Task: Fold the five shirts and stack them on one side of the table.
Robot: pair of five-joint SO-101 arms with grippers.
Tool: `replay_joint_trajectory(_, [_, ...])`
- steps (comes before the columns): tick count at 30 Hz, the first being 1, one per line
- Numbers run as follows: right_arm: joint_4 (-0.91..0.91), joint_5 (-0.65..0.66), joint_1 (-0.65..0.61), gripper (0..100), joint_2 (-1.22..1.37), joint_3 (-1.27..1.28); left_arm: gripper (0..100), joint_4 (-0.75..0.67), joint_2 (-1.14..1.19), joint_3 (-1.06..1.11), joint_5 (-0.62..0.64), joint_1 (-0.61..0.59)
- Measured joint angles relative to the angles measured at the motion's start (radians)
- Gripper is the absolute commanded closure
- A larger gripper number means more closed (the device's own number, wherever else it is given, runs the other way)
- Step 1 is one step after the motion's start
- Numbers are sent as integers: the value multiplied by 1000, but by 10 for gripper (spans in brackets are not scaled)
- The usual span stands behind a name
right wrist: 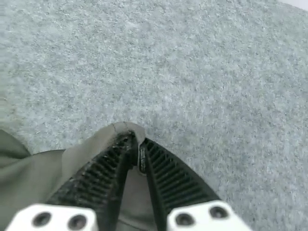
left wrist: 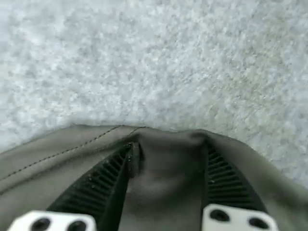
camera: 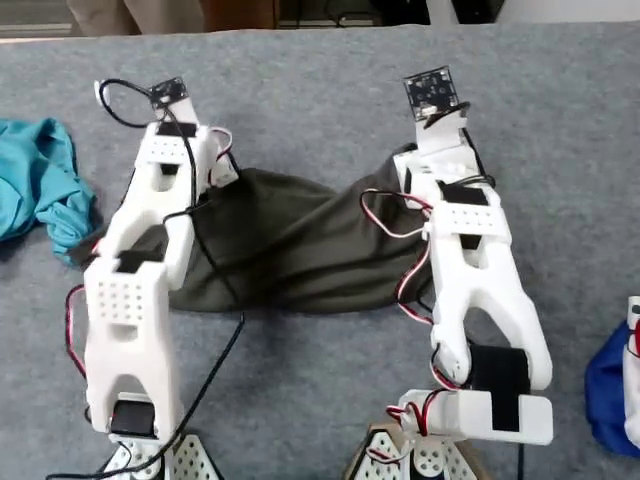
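Grey table (camera: 300, 80); olive shirt (camera: 290, 240) clamped in right claw, left claw (left wrist: 168, 144) closing on it; teal shirt (camera: 40, 180), blue shirt (camera: 610, 390) at edges.

Both arms stretch forward, left gripper (left wrist: 168, 144) closing, right gripper (right wrist: 137, 144) clamped closed.

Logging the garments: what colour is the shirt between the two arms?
Dark olive green, plain; the shirt shows best in the high view.

grey table (camera: 320, 90) bears olive shirt (camera: 290, 240), teal shirt (camera: 35, 180), blue shirt (camera: 607, 395).
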Motion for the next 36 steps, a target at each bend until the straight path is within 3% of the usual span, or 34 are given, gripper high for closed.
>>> replay_joint_trajectory(3, [0, -2, 5, 994, 0, 0, 985, 140, 100, -199, 3, -2])
replay_joint_trajectory(7, [0, -2, 5, 994, 0, 0, 981, 339, 189, -379, -58, -17])
replay_joint_trajectory(12, [0, -2, 5, 994, 11, 0, 981, 537, 224, -442, -104, -41])
replay_joint_trajectory(23, [0, 2, 3, 994, 11, -6, 981, 574, 130, -350, -224, -94])
replay_joint_trajectory(36, [0, 2, 3, 994, 11, -11, 981, 574, -285, 152, -351, -83])
